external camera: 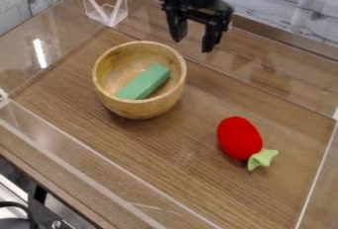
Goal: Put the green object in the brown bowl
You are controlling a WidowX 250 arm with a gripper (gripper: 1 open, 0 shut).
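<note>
The green block [144, 81] lies slanted inside the brown wooden bowl [109, 99], below and left of the tool [197, 38], which hangs empty with jaws spread above the worktop [172, 164], suggesting the delivery is complete.

— Where's the flat green rectangular block [142, 81]?
— Inside the round light-brown wooden bowl [138, 79], left of centre on the wooden table [199, 174].
— And the rest?
— The black claw [197, 38] hangs at the bowl's one o'clock; the red strawberry toy [242, 139] lies at its four o'clock, well apart.
</note>
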